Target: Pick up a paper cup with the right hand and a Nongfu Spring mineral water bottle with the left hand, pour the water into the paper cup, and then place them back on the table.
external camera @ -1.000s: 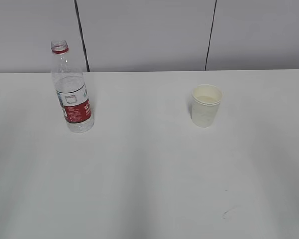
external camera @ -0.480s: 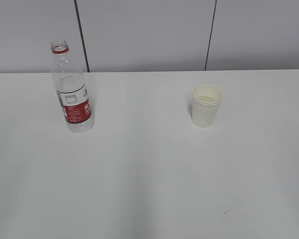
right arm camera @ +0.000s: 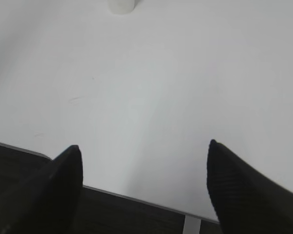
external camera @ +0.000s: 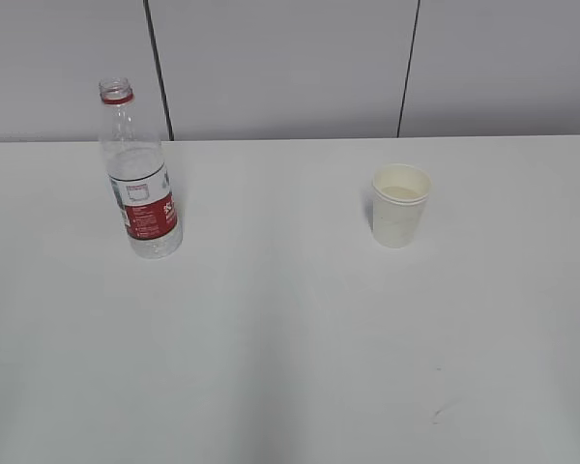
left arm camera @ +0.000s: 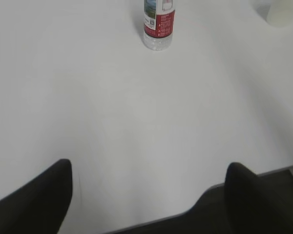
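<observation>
Exterior view: the Nongfu Spring mineral water bottle [external camera: 140, 179] stands upright and capless at the upper left of the frame, on the table [external camera: 290, 338]. The paper cup [external camera: 400, 205] stands upright right of centre, well apart from the bottle. The table's far edge meets a grey panelled wall [external camera: 290, 68] just behind both items. The whole lower half of the frame is bare tabletop, with one small dark mark [external camera: 437, 416] at lower right. Neither arm appears in this view.

Left wrist view: the left hand [left arm camera: 149, 195] has its fingers spread wide apart at the bottom corners, holding nothing, above the table's near edge. The bottle's lower half sits at top centre, far ahead; a sliver of the cup shows at the upper right corner.

Right wrist view: the right hand [right arm camera: 144, 185] likewise has its fingers wide apart and unloaded, over the near edge with dark floor [right arm camera: 19, 161] below. Only the cup's base shows, at top, left of centre. The bottle is outside this view.
</observation>
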